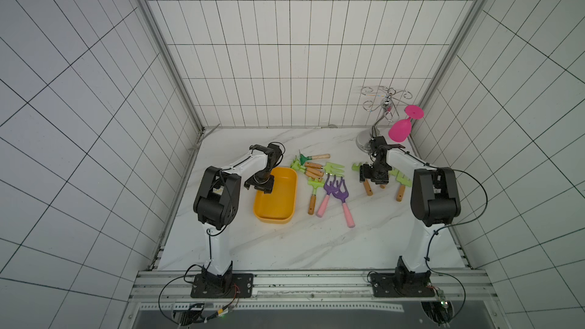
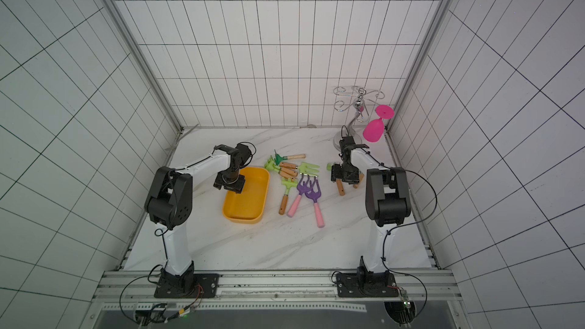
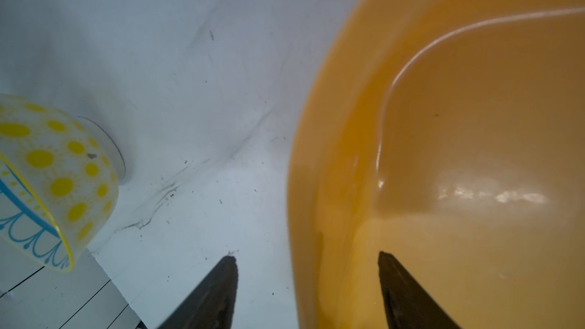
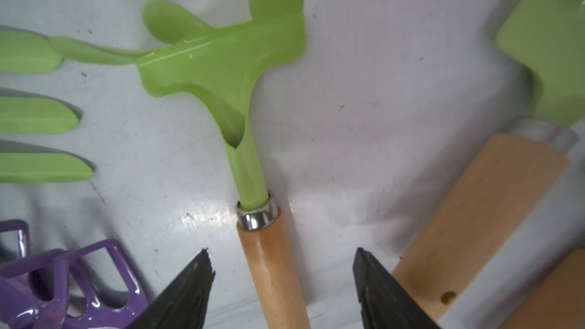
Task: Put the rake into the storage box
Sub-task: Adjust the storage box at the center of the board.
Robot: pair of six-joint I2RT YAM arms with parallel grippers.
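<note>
Left fingers (image 3: 218, 292): spread wide and holding nothing. In the left wrist view they straddle the wall of the storage box (image 3: 474, 121), one finger over the bare worktop (image 3: 190, 90) and one inside the tub. You can see a gap between each finger and the wall.

The storage box (image 1: 278, 207) sits flat on the worktop, just in front of the left arm, in both top views.

Right fingers (image 4: 186, 289): parted, one on either side of the wooden handle of the rake (image 4: 272, 264). Worktop shows between each finger and the handle, so there is no grip on it.

The rake, with its light green head and metal collar, lies flat on the worktop on the right side. It is under the right wrist and well apart from the storage box. In a top view only its handle end (image 1: 367, 188) and part of the head stick out from beneath the gripper body.

Other items, for your record:
- A cluster of small green rakes (image 1: 311, 167) lies between the box and the right arm.
- Two purple forks (image 1: 332, 185) with pink handles lie just in front of that cluster.
- A patterned dish (image 3: 47, 169), yellow dots and blue trim, stands near the box and is seen only from the left wrist.
- A pink goblet (image 1: 400, 131) hangs upside down on a wire rack (image 1: 384, 102) in the far right corner.
</note>
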